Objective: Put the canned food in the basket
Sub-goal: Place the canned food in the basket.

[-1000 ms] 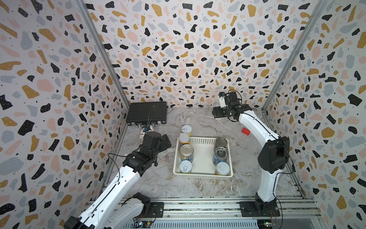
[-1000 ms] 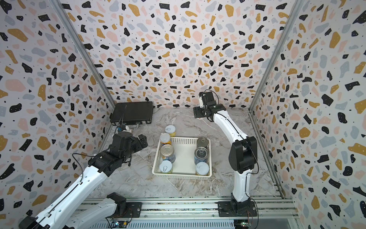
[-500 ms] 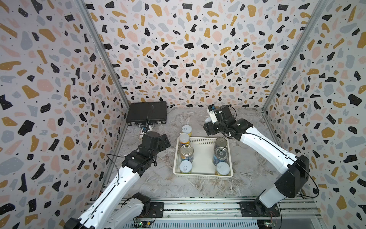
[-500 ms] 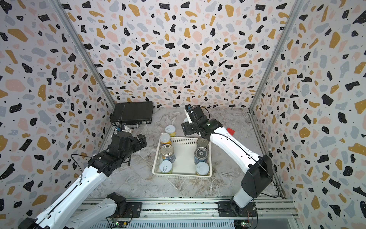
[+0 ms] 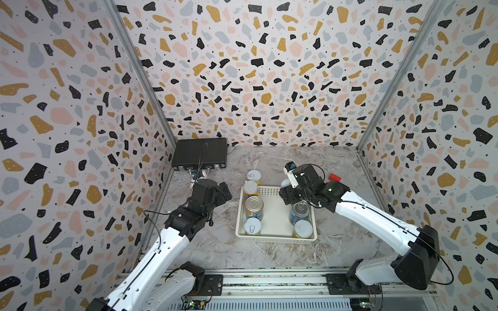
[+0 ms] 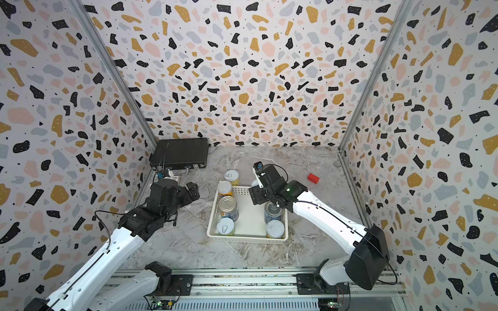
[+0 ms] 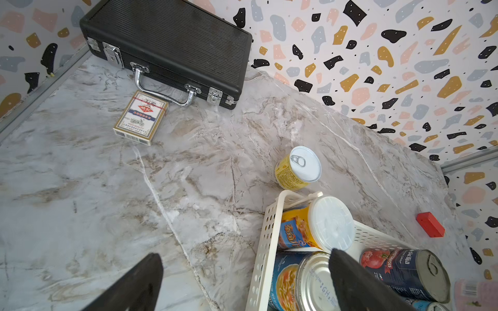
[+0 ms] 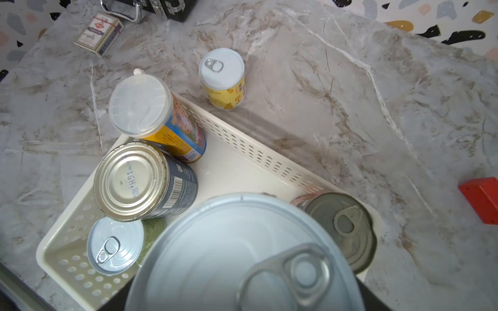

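The white basket sits mid-table and holds several cans: an orange-yellow one with a plastic lid, a bare-metal-topped one, a green one, and a dark-topped one. My right gripper is shut on a white-topped can with a pull ring, held above the basket's far right part. A yellow can stands on the table just behind the basket. My left gripper hovers open and empty by the basket's left wall.
A black briefcase lies at the back left, with a card packet in front of its handle. A small red block lies on the marble to the right of the basket. Patterned walls enclose three sides.
My right arm has swung from the back wall down toward the basket, carrying the can to above its far right part. The left arm has barely moved.
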You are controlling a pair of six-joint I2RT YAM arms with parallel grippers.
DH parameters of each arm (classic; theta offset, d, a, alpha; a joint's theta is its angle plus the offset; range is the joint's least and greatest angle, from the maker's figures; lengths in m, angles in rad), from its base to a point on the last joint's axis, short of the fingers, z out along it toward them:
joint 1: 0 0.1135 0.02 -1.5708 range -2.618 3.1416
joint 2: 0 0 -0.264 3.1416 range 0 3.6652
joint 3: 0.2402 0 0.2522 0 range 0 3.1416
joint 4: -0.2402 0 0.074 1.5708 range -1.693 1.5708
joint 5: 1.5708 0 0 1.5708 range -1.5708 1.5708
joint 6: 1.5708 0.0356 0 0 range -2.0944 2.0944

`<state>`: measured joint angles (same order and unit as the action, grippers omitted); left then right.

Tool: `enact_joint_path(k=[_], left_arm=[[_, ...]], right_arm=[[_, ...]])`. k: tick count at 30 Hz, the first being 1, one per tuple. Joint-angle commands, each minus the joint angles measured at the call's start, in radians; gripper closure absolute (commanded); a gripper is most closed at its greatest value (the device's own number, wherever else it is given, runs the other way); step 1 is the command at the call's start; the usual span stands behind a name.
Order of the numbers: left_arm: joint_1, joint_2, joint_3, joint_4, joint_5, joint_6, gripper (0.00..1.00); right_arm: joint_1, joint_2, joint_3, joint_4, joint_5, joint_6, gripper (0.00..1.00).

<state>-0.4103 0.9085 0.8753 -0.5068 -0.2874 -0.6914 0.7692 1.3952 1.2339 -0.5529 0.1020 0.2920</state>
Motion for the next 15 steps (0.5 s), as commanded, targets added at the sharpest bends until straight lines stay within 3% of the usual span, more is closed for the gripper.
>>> enact_joint_path(k=[1, 15], left_arm=[[0.004, -0.006, -0.013, 0.026, 0.005, 0.009, 0.0], [0.004, -0.014, -0.012, 0.023, 0.005, 0.009, 0.0]], right_arm=[[0.01, -0.015, 0.009, 0.065, -0.006, 0.019, 0.6], [0.048, 0.178, 0.027, 0.1, 0.047, 0.032, 0.62]])
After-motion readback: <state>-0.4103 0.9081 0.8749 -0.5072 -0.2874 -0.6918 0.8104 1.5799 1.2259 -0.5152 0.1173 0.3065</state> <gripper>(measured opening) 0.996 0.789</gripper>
